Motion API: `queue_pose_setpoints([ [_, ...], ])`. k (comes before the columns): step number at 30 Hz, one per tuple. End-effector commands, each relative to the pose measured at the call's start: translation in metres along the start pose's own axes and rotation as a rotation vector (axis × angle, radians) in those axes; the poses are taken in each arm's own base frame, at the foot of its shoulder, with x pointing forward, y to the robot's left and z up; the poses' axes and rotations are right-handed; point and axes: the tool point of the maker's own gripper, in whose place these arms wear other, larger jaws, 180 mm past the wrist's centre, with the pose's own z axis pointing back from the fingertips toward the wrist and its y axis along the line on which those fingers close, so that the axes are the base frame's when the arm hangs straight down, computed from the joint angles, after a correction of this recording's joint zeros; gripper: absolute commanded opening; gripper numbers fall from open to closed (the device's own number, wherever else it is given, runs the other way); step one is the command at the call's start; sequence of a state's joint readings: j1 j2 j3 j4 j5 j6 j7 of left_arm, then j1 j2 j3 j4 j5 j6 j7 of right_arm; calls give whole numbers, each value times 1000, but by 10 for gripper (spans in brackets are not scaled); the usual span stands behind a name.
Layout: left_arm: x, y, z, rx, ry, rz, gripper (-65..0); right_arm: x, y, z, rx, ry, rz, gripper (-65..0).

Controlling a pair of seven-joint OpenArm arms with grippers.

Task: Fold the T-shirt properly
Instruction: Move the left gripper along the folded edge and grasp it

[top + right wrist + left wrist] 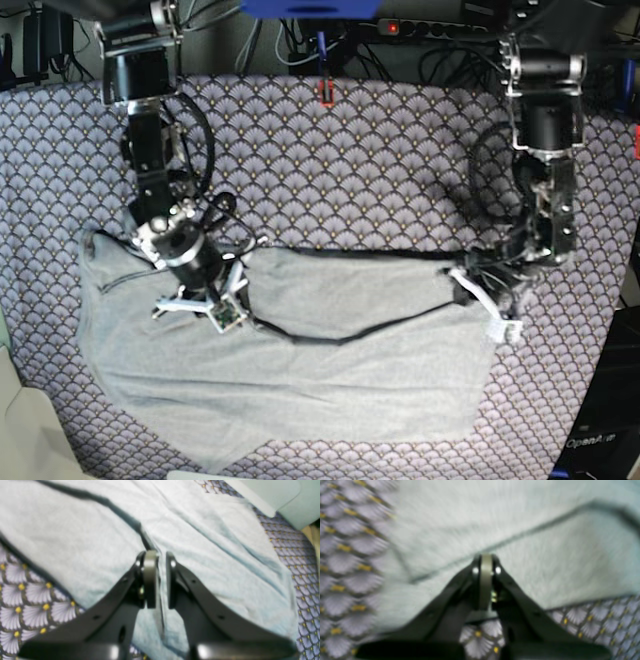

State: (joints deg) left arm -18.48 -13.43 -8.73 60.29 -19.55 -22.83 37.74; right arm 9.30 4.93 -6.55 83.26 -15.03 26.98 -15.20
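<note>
While both arms reach down over the patterned tablecloth (380, 160), the T-shirt (330, 385) lies spread across the lower half of the base view, its body running from about 9 o'clock to 3 o'clock and its upper edge folded over so that a dark line of shadow crosses the cloth from one gripper to the other. At 9 o'clock in that view the right gripper (157, 580) is held well above the shirt; its wrist camera shows the jaws nearly closed, with the pale grey shirt below showing through the narrow gap between the two pads. At 3 o'clock the left gripper (486, 580) moves above the shirt's far corner; its wrist view, which is blurred, shows the jaws pressed fully together, tips right over a fold line in the cloth, and whether any fabric is caught between them cannot be told. Grey shirt fills the upper part of the left wrist view, with tablecloth at 9 o'clock and at 4 o'clock. Seen from the right wrist camera, a pale object (280, 497) lies at 1 o'clock beyond the shirt's edge.
</note>
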Motion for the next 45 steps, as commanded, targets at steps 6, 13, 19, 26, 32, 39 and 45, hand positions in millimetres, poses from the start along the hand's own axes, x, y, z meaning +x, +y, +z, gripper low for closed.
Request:
queue_pose_setpoints([
  [6, 25, -2, -3, 38, -33, -99, -650, 16, -10, 2, -28, -53, 13, -598],
  [13, 18, 13, -2, 122, 23, -207, -650, 10, -6, 4, -21, -42, 8, -598],
  [19, -2, 30, -5, 187, 110, -279, -650, 19, -9, 7, -33, -66, 17, -598],
  [26, -5, 44, -14, 217, 137, -309, -650, 29, -10, 16, -45, -93, 32, -597],
  [32, 16, 38, -16, 210, 84, -311, -650, 18, -2, 20, -33, -72, 25, -596],
  [39, 70, 25, -20, 197, -45, -325, -650, 0, 6, 29, -25, -30, 43, -597],
  [45, 129, 35, -7, 296, -185, -283, -650, -14, 6, 49, -54, 7, 90, -598],
])
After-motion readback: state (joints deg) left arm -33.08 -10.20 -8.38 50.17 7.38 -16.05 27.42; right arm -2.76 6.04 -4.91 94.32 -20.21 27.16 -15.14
